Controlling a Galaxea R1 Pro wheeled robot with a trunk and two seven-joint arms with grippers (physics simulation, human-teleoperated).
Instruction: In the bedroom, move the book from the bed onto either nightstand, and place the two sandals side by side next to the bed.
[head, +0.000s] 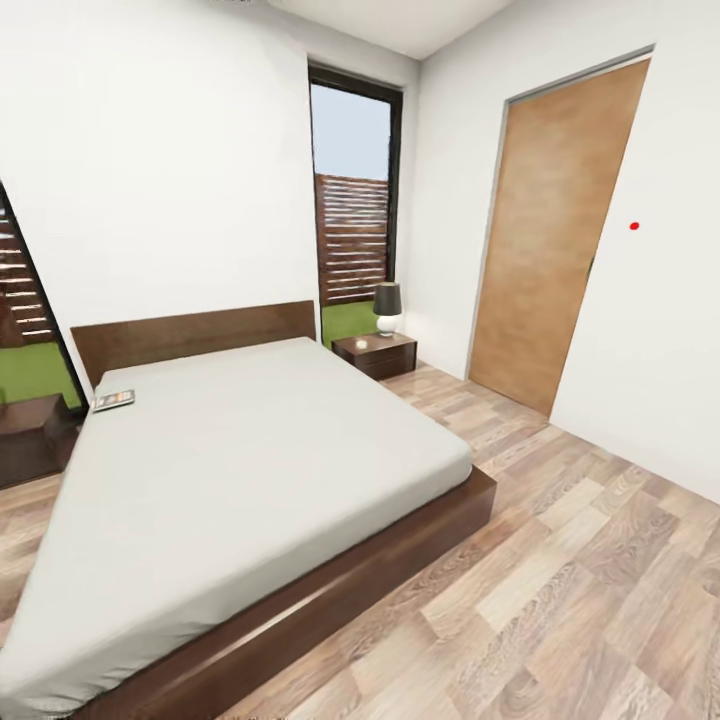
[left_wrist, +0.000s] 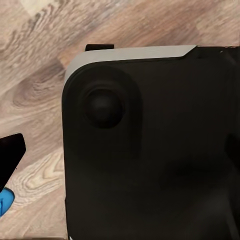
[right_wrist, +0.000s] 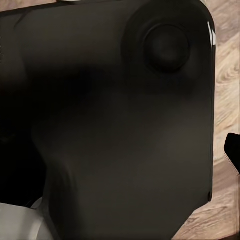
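The bed (head: 250, 470), with an off-white mattress and a dark wood frame, takes up the left and middle of the head view. The book (head: 113, 401) lies flat on the mattress near the headboard, at its left corner. One nightstand (head: 375, 353) stands at the bed's far right, another (head: 28, 432) at its left. In the left wrist view a dark fingertip (left_wrist: 11, 152) juts in beside a small bright blue patch (left_wrist: 4, 202); I cannot tell whether that is a sandal. In the right wrist view one dark fingertip (right_wrist: 233, 147) shows at the edge.
A black-shaded lamp (head: 387, 307) stands on the right nightstand. A brown door (head: 555, 230) is in the right wall and a tall window (head: 352, 200) behind the nightstand. Wood-plank floor (head: 580, 580) lies open to the bed's right. Both wrist views look onto my black base (left_wrist: 150, 150).
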